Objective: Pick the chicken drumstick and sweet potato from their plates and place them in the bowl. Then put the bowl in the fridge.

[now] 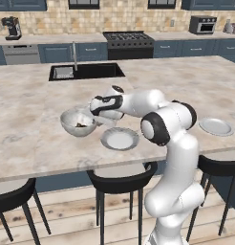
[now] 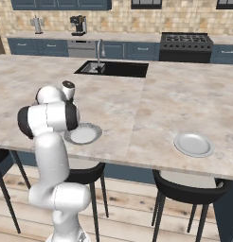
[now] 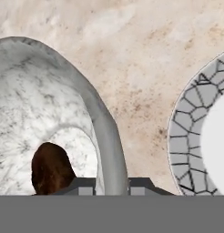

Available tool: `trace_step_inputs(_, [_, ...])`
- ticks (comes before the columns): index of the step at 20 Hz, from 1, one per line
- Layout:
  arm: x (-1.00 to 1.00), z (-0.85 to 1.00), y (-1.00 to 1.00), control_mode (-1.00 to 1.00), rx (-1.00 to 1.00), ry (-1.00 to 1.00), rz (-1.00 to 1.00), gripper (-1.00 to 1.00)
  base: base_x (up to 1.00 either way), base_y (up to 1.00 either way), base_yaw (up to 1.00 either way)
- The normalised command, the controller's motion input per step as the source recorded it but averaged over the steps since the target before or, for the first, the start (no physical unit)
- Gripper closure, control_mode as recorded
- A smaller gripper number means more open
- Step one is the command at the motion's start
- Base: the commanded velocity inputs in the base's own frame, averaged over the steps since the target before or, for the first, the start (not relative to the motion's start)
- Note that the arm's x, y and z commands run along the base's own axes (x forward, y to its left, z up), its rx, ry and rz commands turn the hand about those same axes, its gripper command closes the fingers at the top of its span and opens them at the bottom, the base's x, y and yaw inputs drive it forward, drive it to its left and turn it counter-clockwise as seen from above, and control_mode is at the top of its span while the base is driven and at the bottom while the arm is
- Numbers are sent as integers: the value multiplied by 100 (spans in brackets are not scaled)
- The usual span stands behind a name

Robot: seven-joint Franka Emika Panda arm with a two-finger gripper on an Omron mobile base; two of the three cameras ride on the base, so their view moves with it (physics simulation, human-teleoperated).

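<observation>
Inside bowl (image 3: 36, 109), brown food (image 3: 49, 167); claw (image 3: 112, 185) pinching rim.

**Even, Soft Rendered Light; Coarse Detail Up Close**

The kitchen is lit brightly and evenly, with no single source to be made out. Only faint, soft shadows are cast on the table (image 1: 38, 115) beneath the bowl (image 1: 77, 123) and the near plate (image 1: 119, 139). A mild sheen is seen on the bowl's glossy wall and on the white arm (image 1: 172, 158). Both base views are rendered slightly soft, with jagged edges. In the hand view, the marble texture is blurred and the bowl's rim is stretched by closeness.
</observation>
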Motion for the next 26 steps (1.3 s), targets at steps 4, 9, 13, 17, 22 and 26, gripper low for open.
trace_step_inputs(4, [-46,43,-23,-100,2,-11,-15,100,0,0,0])
trace_step_inputs(9, [-47,44,-28,-100,0,-4,-24,100,0,0,0])
trace_step_inputs(13, [-43,47,-26,-100,0,0,-27,100,0,0,0])
trace_step_inputs(17, [-46,48,-23,-100,9,1,-30,100,0,0,0])
trace_step_inputs(22, [-48,40,-27,-100,3,0,-28,100,0,0,0])
trace_step_inputs(26, [-48,22,-31,-100,1,0,-32,100,0,0,0])
